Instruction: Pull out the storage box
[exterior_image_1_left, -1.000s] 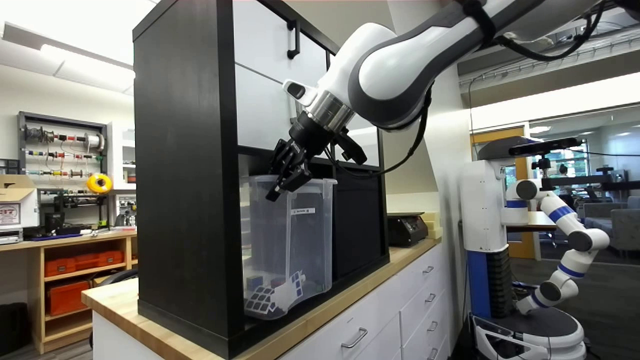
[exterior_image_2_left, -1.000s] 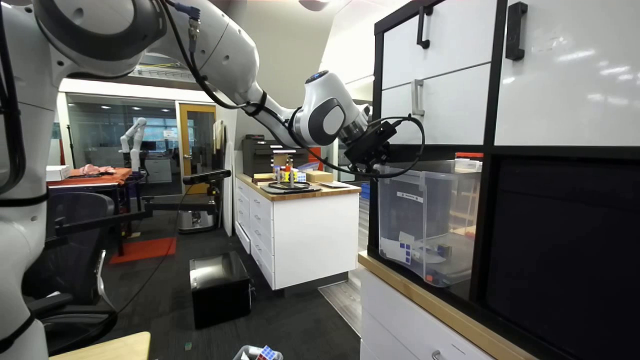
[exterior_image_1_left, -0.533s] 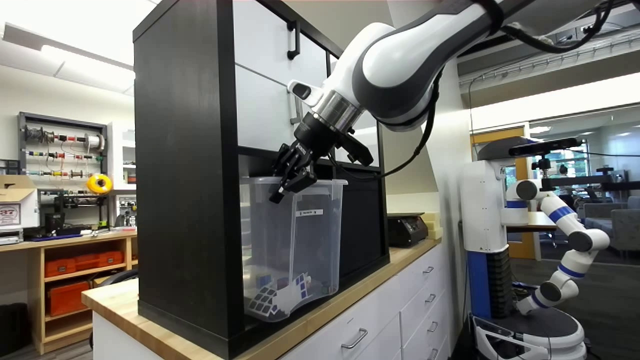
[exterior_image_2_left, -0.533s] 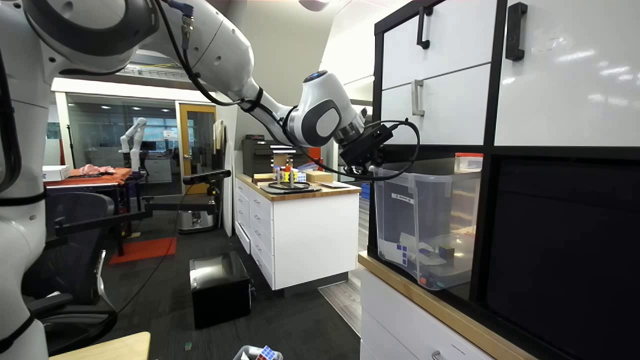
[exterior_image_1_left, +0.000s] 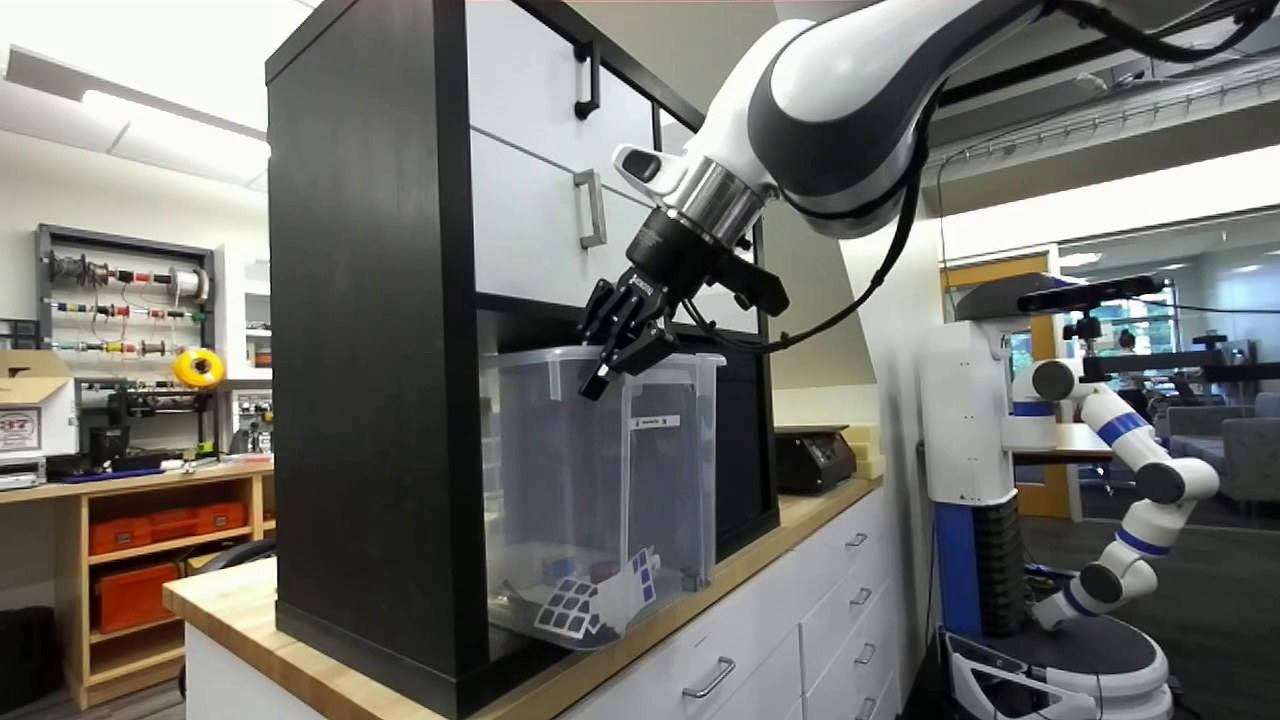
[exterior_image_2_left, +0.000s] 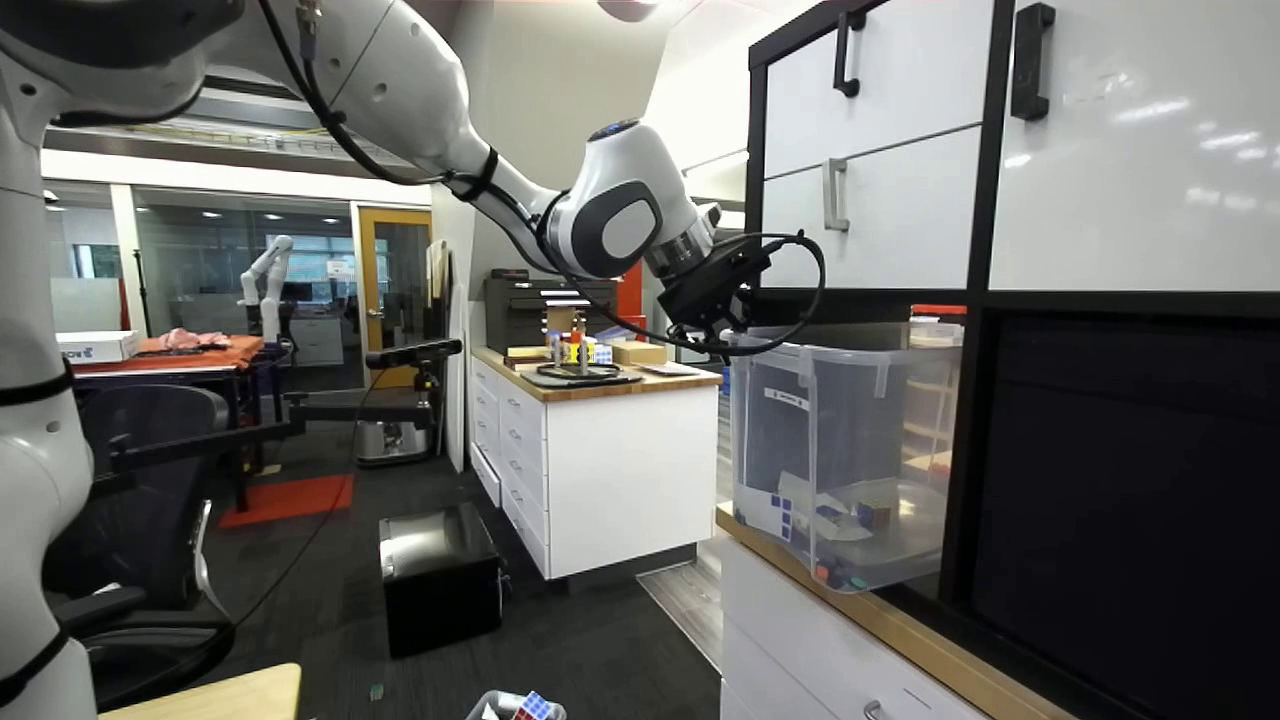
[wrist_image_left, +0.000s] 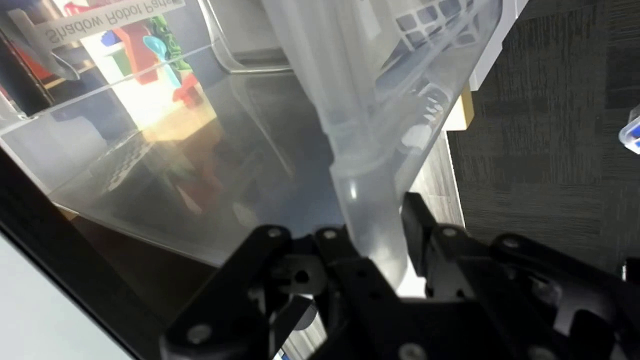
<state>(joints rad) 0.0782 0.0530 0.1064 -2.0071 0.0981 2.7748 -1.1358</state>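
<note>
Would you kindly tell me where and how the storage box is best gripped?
I'd probably take the storage box by its front top rim, slanting down from the front: that edge juts out of the cabinet and is narrow enough to fit inside the tool.

Narrow slot's showing btwn rim of box (exterior_image_1_left: 600, 490) & black rail (exterior_image_2_left: 870, 302) above; cabinet side wall (exterior_image_1_left: 360, 330) & divider (exterior_image_2_left: 970, 450) are flanking box, blocking sideways entry. Box front is sticking out past rail, leaving room to reach its fore part from above, tho gripper (wrist_image_left: 384, 232) is pinching the rim there & arm (exterior_image_1_left: 830, 130) is hanging overhead. Silver handle (exterior_image_1_left: 590, 208) is jutting out higher up; cable (exterior_image_2_left: 820, 285) is looping nr rim. Counter (exterior_image_1_left: 795, 525) is blocking access from below. Floor (exterior_image_2_left: 600, 630) is stretching in front, w/ black case (exterior_image_2_left: 445, 580) standing well off.
</note>
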